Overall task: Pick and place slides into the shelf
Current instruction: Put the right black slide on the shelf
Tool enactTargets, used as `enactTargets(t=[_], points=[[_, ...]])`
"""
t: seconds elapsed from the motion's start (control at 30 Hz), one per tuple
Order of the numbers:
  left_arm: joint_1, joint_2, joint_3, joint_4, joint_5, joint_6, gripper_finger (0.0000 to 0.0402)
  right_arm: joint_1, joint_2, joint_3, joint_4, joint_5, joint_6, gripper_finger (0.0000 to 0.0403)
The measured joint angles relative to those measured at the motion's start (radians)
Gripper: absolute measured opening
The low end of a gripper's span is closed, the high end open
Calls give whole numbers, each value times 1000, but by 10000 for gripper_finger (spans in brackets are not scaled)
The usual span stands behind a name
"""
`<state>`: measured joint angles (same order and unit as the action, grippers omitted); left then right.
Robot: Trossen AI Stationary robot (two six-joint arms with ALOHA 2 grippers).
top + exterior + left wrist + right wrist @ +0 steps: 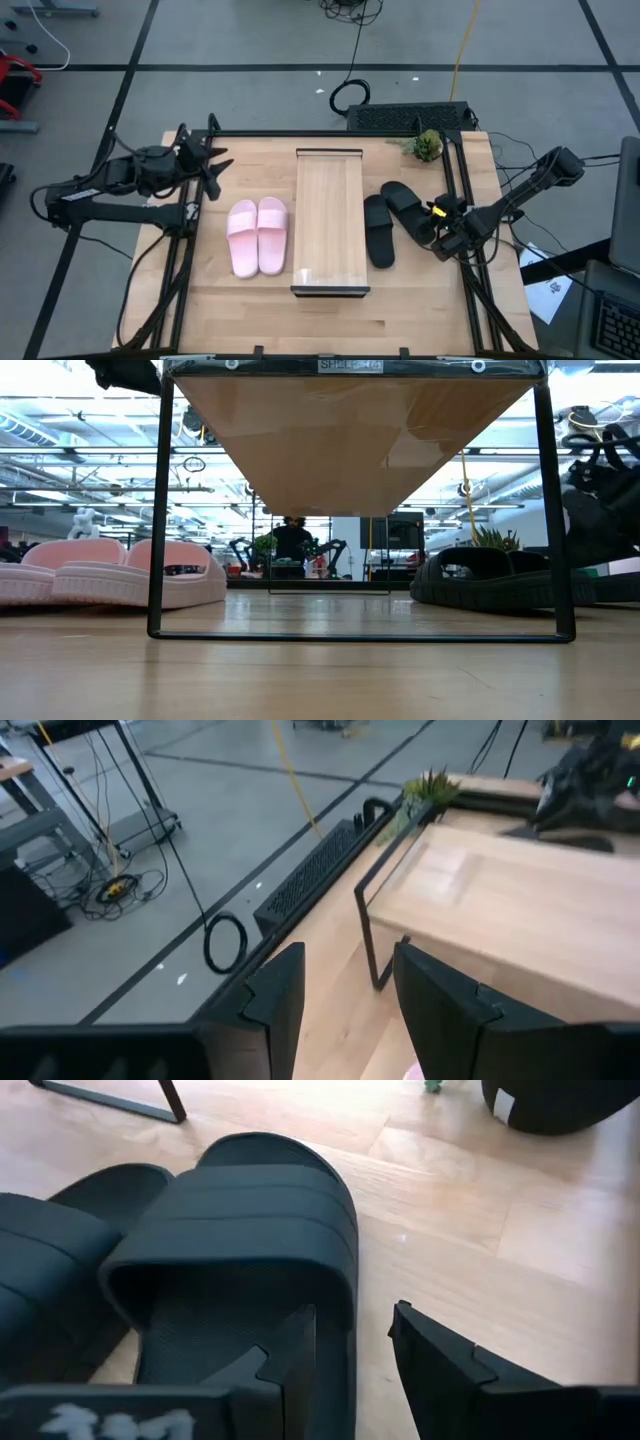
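Right gripper [345,1345], lower right in the high view, has jaws apart straddling the outer black slide's [408,208] edge. Thin bite; it may slip before reaching the shelf [330,220]. Left gripper [345,990] waits, jaws apart.

the shelf [350,440] top is cut off in the low view; a distant person [293,540] is blurred.

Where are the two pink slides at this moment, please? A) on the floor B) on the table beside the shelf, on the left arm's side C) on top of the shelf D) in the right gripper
B: the high view shows the pink slides lying side by side on the table, next to the shelf, which holds nothing.
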<state>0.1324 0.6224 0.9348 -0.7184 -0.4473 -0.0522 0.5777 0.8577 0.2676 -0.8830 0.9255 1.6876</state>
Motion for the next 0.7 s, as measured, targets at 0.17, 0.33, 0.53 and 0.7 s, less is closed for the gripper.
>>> enactTargets(t=[0.17,0.33,0.53,0.7], points=[[0,-2,0,20,-2,29,157,0,0,-11,26,69,-9,128],[0,-2,0,20,-2,28,157,-11,0,-12,22,66,-27,128],[0,-2,0,20,-2,28,157,-46,0,-13,13,66,-60,128],[0,-2,0,20,-2,28,157,-73,0,-13,25,66,-94,128]])
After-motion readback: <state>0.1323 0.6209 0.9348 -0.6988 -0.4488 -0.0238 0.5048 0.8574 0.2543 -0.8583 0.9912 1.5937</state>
